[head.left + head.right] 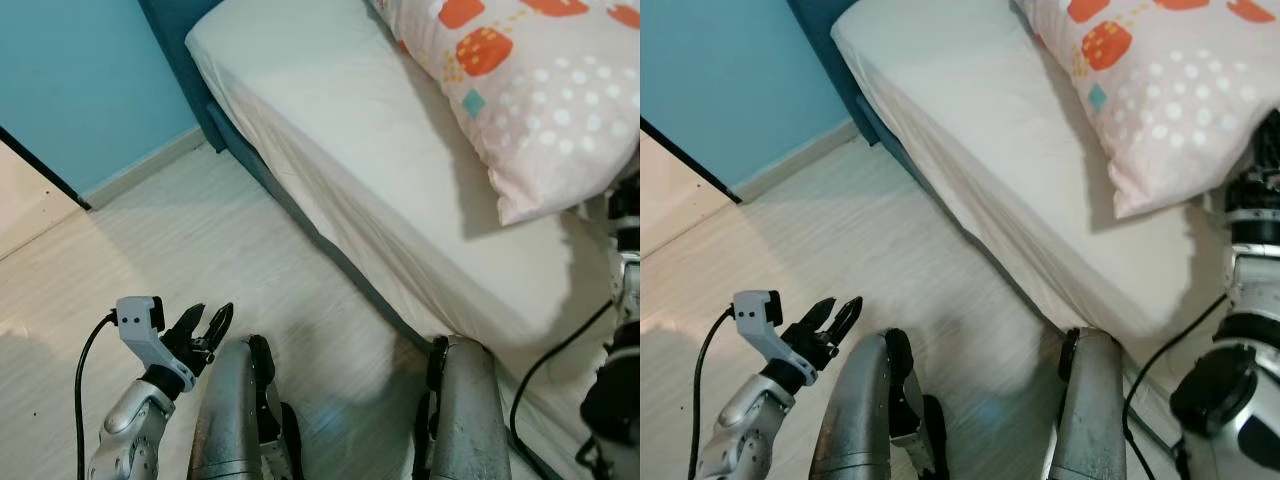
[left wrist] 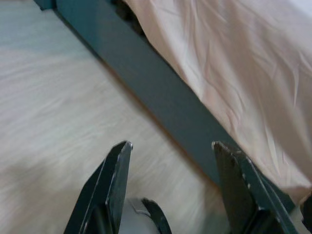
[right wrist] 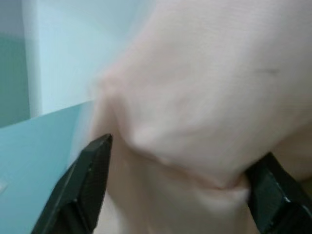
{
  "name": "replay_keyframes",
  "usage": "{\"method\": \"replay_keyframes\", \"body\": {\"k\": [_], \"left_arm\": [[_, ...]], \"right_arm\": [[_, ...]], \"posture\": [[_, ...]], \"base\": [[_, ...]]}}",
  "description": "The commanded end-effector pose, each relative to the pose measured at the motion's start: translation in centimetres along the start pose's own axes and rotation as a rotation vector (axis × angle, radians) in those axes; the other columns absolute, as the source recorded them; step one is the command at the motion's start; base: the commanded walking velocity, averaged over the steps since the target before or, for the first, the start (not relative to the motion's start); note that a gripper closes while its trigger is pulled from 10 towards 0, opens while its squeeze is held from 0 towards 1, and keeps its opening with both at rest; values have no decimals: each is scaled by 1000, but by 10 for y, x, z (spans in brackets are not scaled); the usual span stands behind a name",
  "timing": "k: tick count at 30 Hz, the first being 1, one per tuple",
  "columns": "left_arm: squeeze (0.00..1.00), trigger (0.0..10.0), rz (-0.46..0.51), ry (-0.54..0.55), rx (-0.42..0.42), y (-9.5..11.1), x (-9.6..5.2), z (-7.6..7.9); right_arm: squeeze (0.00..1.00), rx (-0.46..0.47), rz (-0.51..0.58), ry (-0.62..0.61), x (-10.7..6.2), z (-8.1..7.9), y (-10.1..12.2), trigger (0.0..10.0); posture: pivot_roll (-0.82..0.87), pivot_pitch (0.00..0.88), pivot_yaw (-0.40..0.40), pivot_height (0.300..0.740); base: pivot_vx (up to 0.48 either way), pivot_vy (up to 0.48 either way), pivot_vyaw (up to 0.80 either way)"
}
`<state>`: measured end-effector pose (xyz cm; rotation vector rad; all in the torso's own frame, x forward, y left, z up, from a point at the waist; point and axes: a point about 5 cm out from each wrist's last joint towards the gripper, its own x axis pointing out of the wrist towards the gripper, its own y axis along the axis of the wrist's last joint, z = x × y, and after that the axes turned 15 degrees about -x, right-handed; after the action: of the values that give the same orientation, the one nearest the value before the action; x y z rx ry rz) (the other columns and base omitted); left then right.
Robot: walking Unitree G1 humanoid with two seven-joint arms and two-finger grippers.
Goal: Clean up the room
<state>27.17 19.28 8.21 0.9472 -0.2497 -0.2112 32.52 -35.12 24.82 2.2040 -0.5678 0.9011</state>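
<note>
Pillow: pink, spotted, lying on the bed at 2 o'clock. Right end effector: fingers wide open against the pillow, not gripping it. Left end effector: released, fingers spread, low over the floor at 7 o'clock, near the bed frame.

Pillow on bed, right.

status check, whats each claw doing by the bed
Left claw open, low over floor. Right claw open against pillow on bed. Nothing in the way.
</note>
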Motion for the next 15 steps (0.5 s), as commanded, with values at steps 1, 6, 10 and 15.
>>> {"method": "replay_keyframes", "body": {"k": [1, 6, 10, 15], "left_arm": [[0, 10000, -36, 34, -19, -11, -10, -4], [0, 10000, -50, 39, -28, -15, -10, -5], [0, 10000, -55, 41, -34, -17, -11, -5], [0, 10000, -57, 43, -35, -17, -12, -5]], "right_arm": [[0, 24, 34, 193, -6, -19, 9, 10000], [0, 58, 36, 311, -24, -33, 12, 10000], [0, 37, 30, 125, -20, -14, 9, 10000], [0, 29, -22, -146, -7, 8, -5, 10000]], "posture": [[139, 462, 128, 452], [127, 459, 126, 452], [127, 458, 124, 452], [126, 460, 120, 452]], "base": [[0, 0, 0], [0, 0, 0], [0, 0, 0], [0, 0, 0]]}}
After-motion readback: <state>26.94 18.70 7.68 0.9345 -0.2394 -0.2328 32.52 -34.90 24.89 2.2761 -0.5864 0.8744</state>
